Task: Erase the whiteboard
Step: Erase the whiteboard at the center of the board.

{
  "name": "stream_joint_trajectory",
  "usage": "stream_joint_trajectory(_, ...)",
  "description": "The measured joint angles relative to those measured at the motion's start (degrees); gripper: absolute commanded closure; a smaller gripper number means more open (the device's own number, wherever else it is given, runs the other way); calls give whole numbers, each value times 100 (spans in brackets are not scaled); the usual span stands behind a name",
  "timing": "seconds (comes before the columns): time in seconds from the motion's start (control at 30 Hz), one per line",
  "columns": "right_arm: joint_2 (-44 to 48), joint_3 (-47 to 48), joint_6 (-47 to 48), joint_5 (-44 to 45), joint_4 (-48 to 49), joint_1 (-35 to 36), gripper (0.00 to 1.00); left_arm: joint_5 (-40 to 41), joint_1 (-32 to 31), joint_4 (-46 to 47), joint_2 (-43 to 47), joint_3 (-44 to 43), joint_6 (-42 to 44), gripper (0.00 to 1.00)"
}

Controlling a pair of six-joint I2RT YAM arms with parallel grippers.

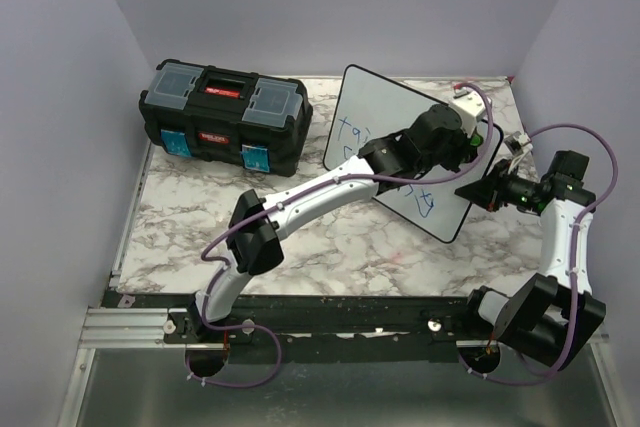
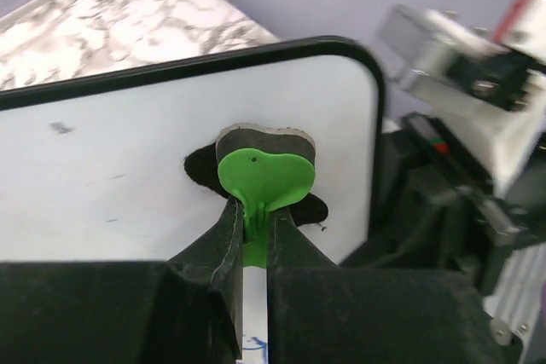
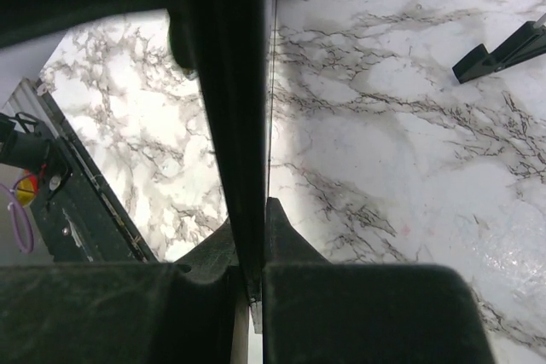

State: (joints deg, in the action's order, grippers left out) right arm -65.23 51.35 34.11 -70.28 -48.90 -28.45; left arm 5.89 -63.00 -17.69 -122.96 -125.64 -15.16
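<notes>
From the top, the board (image 1: 385,107) stands slanted in the middle right of the frame, on the table (image 1: 330,247). Its long side runs from upper left to lower right. A toolbox (image 1: 225,112) sits well apart at the upper left. The left arm stretches out long from the lower left, right across the board. The left gripper (image 1: 475,142) sits at the board's upper right corner. The right arm is bent up close at the right of the frame, and the right gripper (image 1: 478,190) is at the board's right edge. The blue writing (image 1: 350,134) lies down and to the left of the left gripper, so I think the wipe must go that way.

In the left wrist view, the fingers (image 2: 223,245) are pressed together on the green handle of an eraser (image 2: 264,172). Its dark pad is flat on the white board near the rounded corner at the upper right. A bit of blue shows at the very bottom, back toward the wrist.

In the right wrist view, the fingers (image 3: 281,236) pinch the board's thin black edge, which runs straight up the middle of the frame. Two black feet (image 3: 503,49) show at the upper right. It looks like this arm holds the board steady while the nearer left arm wipes.
</notes>
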Motion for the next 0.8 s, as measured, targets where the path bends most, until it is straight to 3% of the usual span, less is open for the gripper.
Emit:
stream_joint_trajectory(0.43,4,-37,-306,11,-68,-26,99,205,916,-232,0,146,-164,100)
stream_joint_trajectory(0.8,4,-37,-72,-9,-192,-61,99,256,605,-256,59,166,-179,100)
